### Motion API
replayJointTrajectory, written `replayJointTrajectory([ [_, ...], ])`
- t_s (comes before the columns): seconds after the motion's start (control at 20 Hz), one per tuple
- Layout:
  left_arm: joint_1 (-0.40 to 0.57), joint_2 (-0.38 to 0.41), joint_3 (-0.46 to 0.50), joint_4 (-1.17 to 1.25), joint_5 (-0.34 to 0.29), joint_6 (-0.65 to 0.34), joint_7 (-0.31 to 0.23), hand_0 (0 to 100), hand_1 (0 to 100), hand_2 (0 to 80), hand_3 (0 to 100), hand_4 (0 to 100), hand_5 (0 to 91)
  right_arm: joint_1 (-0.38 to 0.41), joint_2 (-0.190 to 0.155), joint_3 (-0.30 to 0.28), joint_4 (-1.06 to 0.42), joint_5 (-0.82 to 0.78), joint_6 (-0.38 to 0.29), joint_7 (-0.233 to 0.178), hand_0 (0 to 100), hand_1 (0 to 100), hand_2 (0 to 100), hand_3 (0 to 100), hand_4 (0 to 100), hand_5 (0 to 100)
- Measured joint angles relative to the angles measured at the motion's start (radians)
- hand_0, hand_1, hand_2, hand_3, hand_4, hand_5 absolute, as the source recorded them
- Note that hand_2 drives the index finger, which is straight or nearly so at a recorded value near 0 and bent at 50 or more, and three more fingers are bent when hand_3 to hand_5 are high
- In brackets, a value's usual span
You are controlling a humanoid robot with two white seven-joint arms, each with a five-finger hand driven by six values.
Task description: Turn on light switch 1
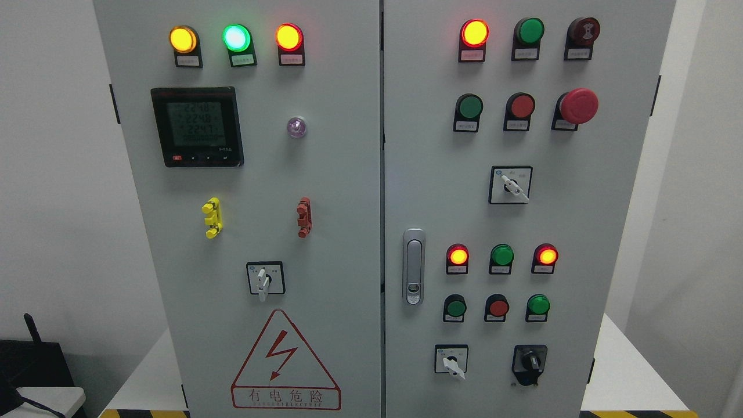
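A grey electrical cabinet (348,191) with two doors fills the head view. The left door carries three lit lamps at the top: yellow (183,39), green (236,38) and red (288,36). The right door has a lit red lamp (474,33), unlit green (469,107) and red (522,106) push buttons, and a lower cluster with two lit red lamps (458,256) (547,255). Rotary selector switches sit on the left door (264,278) and the right door (510,184) (451,359) (529,361). Neither of my hands is in view.
A digital meter (196,126) is on the left door, with a yellow clip (212,217) and a red clip (304,216) below it. A red emergency stop (577,105) is at the upper right. A door handle (413,266) sits at the middle. Beside the cabinet is a white floor (627,371).
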Motion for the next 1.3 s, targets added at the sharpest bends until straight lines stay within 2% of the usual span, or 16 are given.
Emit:
replayJointTrajectory([
  [0.55,-0.002,0.002,-0.015,-0.003,0.000,0.004,0.008,53,0,0.0,0,3,6.9,0.000,0.000,0.000,0.000,0.000,0.000,0.000,12,39,0,0,0,0],
  [0.75,0.007,-0.008,-0.017,-0.019,0.000,-0.005,0.071,53,0,0.0,0,5,5.8,0.000,0.000,0.000,0.000,0.000,0.000,0.000,12,39,0,0,0,0],
  [1.05,0.061,-0.013,-0.007,-0.101,-0.004,-0.007,0.110,53,0,0.0,0,7,3.5,0.000,0.000,0.000,0.000,0.000,0.000,0.000,12,39,0,0,0,0],
  [1.2,0.085,-0.010,0.037,-0.157,-0.038,-0.007,0.114,53,0,0.0,1,9,0.8,0.000,0.000,0.000,0.000,0.000,0.000,0.000,12,39,0,0,0,0],
  [1.3,0.101,-0.015,0.081,-0.194,-0.084,-0.017,0.115,53,0,0.0,2,10,0.0,0.000,0.000,0.000,0.000,0.000,0.000,0.000,12,39,0,0,0,0],
])
